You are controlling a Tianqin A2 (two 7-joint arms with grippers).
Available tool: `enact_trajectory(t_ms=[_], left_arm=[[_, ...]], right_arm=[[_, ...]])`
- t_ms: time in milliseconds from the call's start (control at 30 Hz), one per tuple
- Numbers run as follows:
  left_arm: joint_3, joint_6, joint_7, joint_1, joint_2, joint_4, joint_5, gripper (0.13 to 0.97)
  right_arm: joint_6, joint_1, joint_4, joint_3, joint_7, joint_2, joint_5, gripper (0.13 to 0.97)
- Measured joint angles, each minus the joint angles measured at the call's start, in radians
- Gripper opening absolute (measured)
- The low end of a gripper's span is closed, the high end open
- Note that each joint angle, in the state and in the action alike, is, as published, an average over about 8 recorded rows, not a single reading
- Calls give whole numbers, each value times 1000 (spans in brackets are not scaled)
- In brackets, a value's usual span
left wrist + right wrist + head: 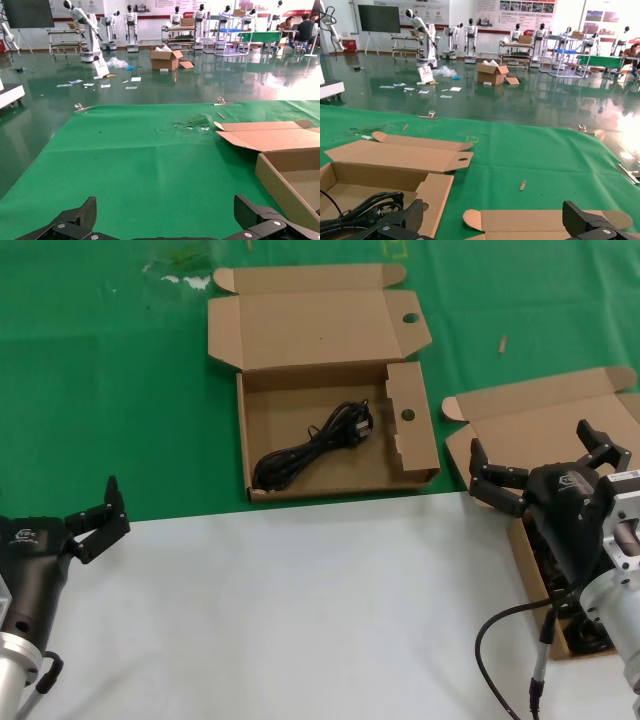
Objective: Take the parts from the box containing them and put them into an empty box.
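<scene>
One power cord (312, 447) lies coiled in the partitioned box (330, 375) on the green cloth (110, 410); more black cords (560, 590), uncountable, show in the second open box (540, 425) under the right gripper (545, 465), fingers spread wide, empty. Left gripper (100, 518) hovers low at the white table's (300, 610) edge, fingers parted, empty.

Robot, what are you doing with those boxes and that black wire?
The robot is moving black power cords from one cardboard box to another. One cord already lies in the partitioned box in the middle of the green mat. The right tool, fingers spread open and holding nothing, hovers over the plain box at the right, where more dark cords show below the arm. The left tool waits open at the near left, over the edge of the white surface.
</scene>
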Motion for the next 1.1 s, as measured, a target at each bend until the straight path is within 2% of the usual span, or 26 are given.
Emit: enact_trajectory(t_ms=[1100], left_arm=[[0, 0, 0, 0, 0, 0, 0, 966]], right_arm=[[0, 0, 0, 0, 0, 0, 0, 966]])
